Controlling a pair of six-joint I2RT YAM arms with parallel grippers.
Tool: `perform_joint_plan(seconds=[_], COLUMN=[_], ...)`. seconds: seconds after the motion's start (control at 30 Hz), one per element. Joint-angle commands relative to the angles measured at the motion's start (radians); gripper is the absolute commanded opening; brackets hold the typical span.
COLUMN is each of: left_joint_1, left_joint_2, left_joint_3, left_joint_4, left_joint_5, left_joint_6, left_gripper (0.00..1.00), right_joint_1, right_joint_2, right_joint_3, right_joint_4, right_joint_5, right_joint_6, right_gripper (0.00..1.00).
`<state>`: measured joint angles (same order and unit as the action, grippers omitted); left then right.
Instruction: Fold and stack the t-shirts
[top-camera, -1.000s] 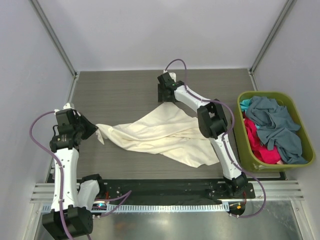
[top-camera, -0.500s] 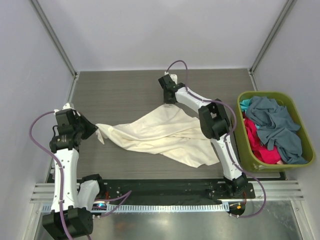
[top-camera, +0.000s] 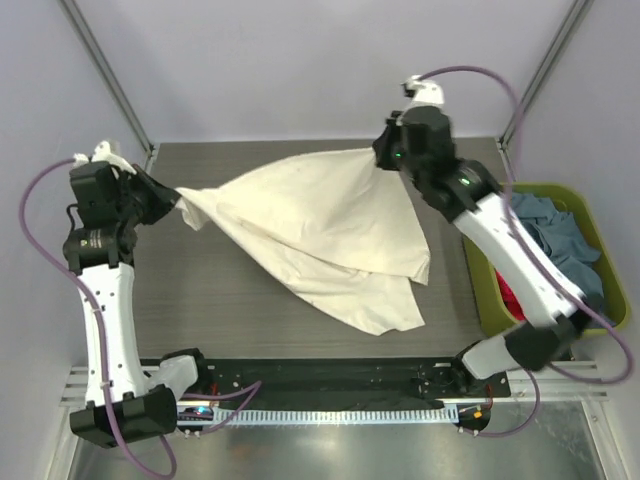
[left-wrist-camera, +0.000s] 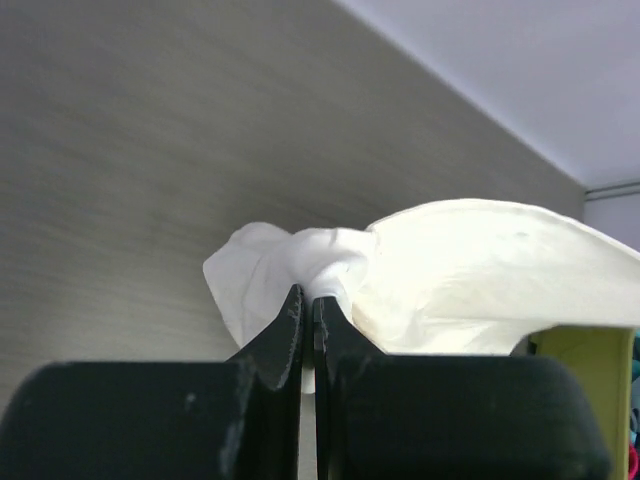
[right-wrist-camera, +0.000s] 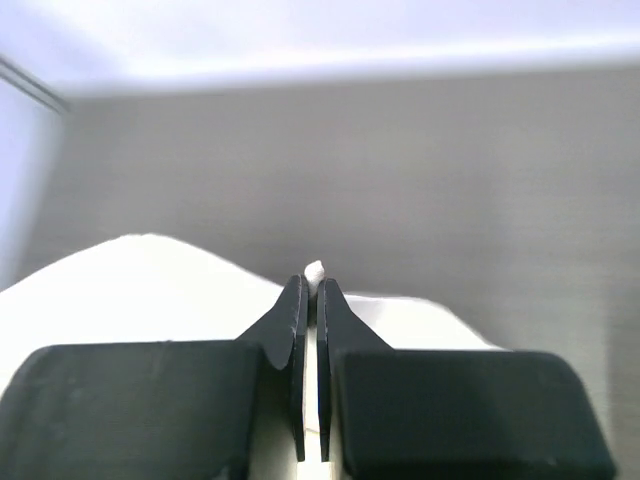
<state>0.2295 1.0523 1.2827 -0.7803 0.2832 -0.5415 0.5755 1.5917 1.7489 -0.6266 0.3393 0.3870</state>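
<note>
My left fingers (left-wrist-camera: 298, 312) are pinched fully shut on a bunched corner of the cream t-shirt (top-camera: 320, 220), held up above the left edge of the surface (top-camera: 200, 290). From that pinch the cloth runs taut along its top edge across the far half of the surface. Below that edge it sags in loose folds, and a tail trails down toward the near edge, right of the middle. My right fingers (right-wrist-camera: 298, 305) are shut just as tight near the far edge, right of centre, with only a small nub of cream fabric showing past the tips.

It looks light and limp: it will drape, crease and fold wherever it is unsupported. A thin pinch like mine on the right could slip, I judge. Corners or seams seem the safest places to take hold.

At the right edge sits the olive basket (top-camera: 484, 300), with a grey-blue tee (top-camera: 555, 232) heaped inside.
</note>
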Motion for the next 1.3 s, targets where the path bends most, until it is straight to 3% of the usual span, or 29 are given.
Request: perform_joint_plan(seconds=[0.0, 0.27, 0.37, 0.5, 0.63, 0.7, 0.8, 0.83, 0.87, 1.0, 1.07, 1.13, 1.2, 1.23, 1.27], left_joint_1=[-0.001, -0.001, -0.001, 0.001, -0.002, -0.002, -0.001, -0.002, -0.002, -0.004, -0.002, -0.019, -0.051, -0.067, -0.108], left_joint_2=[-0.026, -0.121, -0.221, -0.313, -0.290, -0.241, -0.117, -0.088, -0.021, 0.168, 0.253, 0.409, 0.542, 0.686, 0.751], left_joint_3=[0.170, 0.417, 0.397, 0.470, 0.578, 0.630, 0.721, 0.731, 0.727, 0.666, 0.632, 0.629, 0.680, 0.725, 0.830], left_joint_4=[0.003, 0.116, 0.243, 0.335, 0.362, 0.351, 0.317, 0.319, 0.319, 0.361, 0.377, 0.380, 0.342, 0.299, 0.194], left_joint_5=[0.022, 0.050, 0.025, 0.034, 0.147, 0.169, 0.203, 0.208, 0.224, 0.272, 0.283, 0.271, 0.249, 0.229, 0.203], left_joint_6=[0.054, 0.095, 0.089, 0.110, 0.143, 0.144, 0.138, 0.132, 0.130, 0.114, 0.124, 0.153, 0.187, 0.205, 0.257], left_gripper=[0.00, 0.00, 0.00, 0.00, 0.00, 0.01, 0.01, 0.01, 0.00, 0.01, 0.01, 0.02, 0.13, 0.20, 0.33], right_joint_1=[0.032, 0.061, 0.061, 0.058, 0.009, -0.018, -0.040, -0.040, -0.040, -0.049, -0.106, -0.244, -0.307, -0.350, -0.356], right_joint_2=[-0.228, -0.695, -0.864, -1.001, -1.038, -1.012, -0.883, -0.787, -0.741, -0.505, -0.355, -0.262, -0.120, -0.070, 0.035], right_joint_3=[-0.069, -0.198, -0.277, -0.319, -0.301, -0.261, -0.163, -0.137, -0.094, -0.100, -0.121, -0.146, -0.160, -0.152, -0.097], right_joint_4=[0.056, 0.188, 0.272, 0.327, 0.338, 0.309, 0.204, 0.171, 0.141, 0.088, 0.088, 0.094, 0.100, 0.119, 0.110], right_joint_5=[-0.011, -0.163, -0.223, -0.246, -0.226, -0.183, -0.001, 0.070, 0.239, 0.509, 0.511, 0.414, 0.338, 0.287, 0.265], right_joint_6=[-0.051, -0.141, -0.163, -0.197, -0.195, -0.194, -0.175, -0.168, -0.154, -0.160, -0.110, -0.038, 0.039, 0.035, 0.027], right_gripper=[0.01, 0.01, 0.01, 0.01, 0.01, 0.01, 0.01, 0.01, 0.01, 0.01, 0.01, 0.01, 0.01, 0.03, 0.49])
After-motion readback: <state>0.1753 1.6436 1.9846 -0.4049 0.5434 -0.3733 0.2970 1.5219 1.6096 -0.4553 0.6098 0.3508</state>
